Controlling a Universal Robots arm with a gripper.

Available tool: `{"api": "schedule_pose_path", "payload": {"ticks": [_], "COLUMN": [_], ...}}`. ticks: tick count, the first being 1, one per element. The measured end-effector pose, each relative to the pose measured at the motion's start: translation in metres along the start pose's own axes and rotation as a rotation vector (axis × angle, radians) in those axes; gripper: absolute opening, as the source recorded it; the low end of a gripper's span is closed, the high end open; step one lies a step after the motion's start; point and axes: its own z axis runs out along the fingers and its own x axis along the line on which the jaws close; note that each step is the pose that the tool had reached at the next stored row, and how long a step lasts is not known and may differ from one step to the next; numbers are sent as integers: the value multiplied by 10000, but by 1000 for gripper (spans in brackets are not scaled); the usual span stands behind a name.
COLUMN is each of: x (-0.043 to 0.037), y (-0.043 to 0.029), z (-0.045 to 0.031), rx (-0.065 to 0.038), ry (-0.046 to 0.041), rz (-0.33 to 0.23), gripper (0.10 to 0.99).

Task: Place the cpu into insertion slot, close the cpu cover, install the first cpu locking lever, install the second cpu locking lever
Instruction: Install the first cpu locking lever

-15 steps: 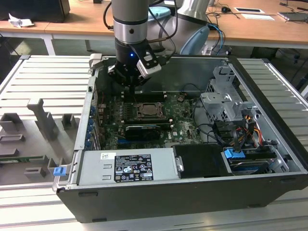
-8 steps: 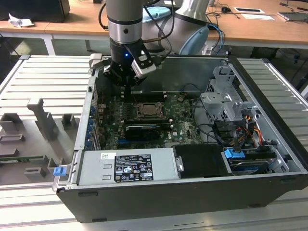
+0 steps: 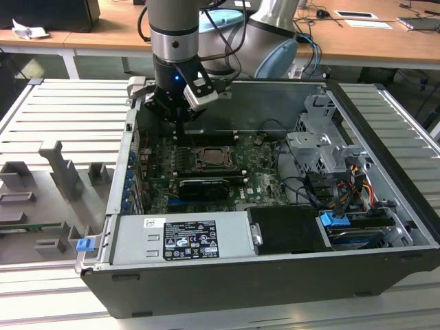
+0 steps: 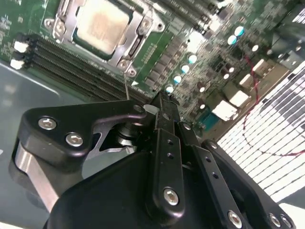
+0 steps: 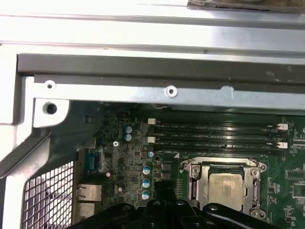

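Your gripper [image 3: 180, 130] hangs inside open computer case [image 3: 385, 172], over motherboard [image 3: 265, 175], just beside insertion slot [image 3: 199, 159] on exterior view's left, not touching. Your fingers [image 4: 162, 143] meet at tips, clenched on nothing. Cpu [image 4: 102, 24] [image 5: 228, 186] sits in slot, pale top showing in both wrist views. Cpu cover [image 4: 138, 38] lies flat, framing chip.

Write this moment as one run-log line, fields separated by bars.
cpu: seated in insertion slot | cpu cover: closed around cpu | gripper: above motherboard, beside cpu cover
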Motion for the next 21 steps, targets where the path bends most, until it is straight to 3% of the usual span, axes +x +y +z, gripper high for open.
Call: {"api": "schedule_pose_path", "payload": {"ticks": [3,6,13,21], "x": [-3,-7,-22,-130], "y": [97,143,164,161], "z": [20,34,37,37], "rx": [0,0,4,3], "ry": [1,0,1,1], "rz": [-4,-4,-5,-5], "gripper": [106,106,106,106]}}
